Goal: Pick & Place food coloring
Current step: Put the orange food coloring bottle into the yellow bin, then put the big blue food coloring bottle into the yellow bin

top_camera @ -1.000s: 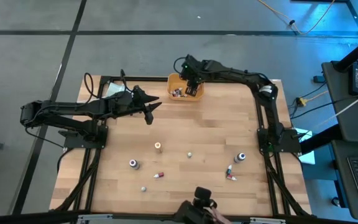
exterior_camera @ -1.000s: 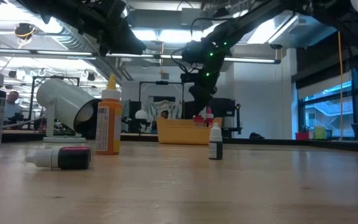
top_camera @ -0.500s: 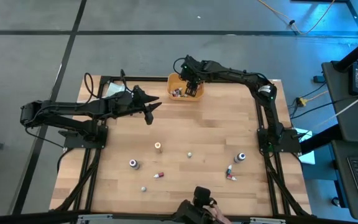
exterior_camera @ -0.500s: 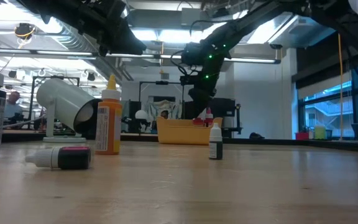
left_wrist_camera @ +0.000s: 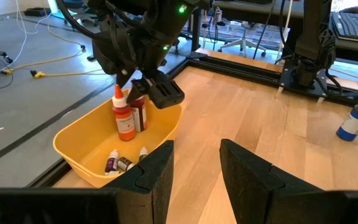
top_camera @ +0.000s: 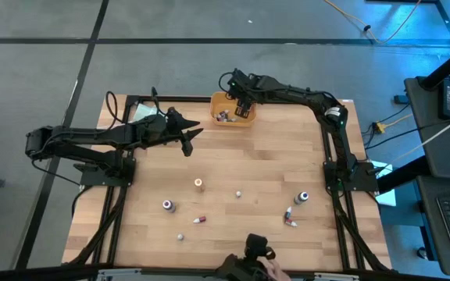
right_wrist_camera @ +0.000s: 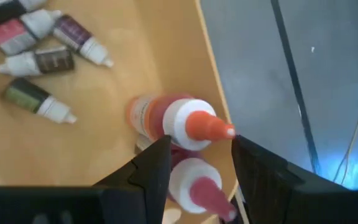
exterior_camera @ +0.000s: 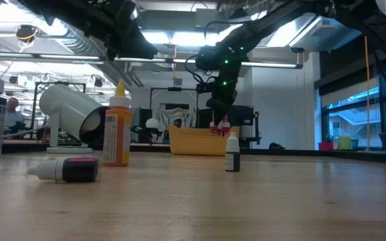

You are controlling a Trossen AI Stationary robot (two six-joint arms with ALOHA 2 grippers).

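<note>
Orange-capped red dropper bottle (right_wrist_camera: 182, 121) stands upright in the yellow plastic bin (top_camera: 222, 103) at the worktop's far edge, beside a red-capped one (right_wrist_camera: 194, 183). Right gripper (right_wrist_camera: 194, 163) hovers just above, fingers parted, holding nothing. Risk: a fingertip clips a cap on retract and topples both. Left gripper (left_wrist_camera: 194, 163) idles part-open, empty, near the left edge.

I have my right hand (top_camera: 244, 99) over the orange-capped bottle (right_wrist_camera: 182, 120) in the yellow bin (top_camera: 223, 102), fingers spreading apart, leaving it standing next to the pink-capped one (right_wrist_camera: 199, 186).
</note>
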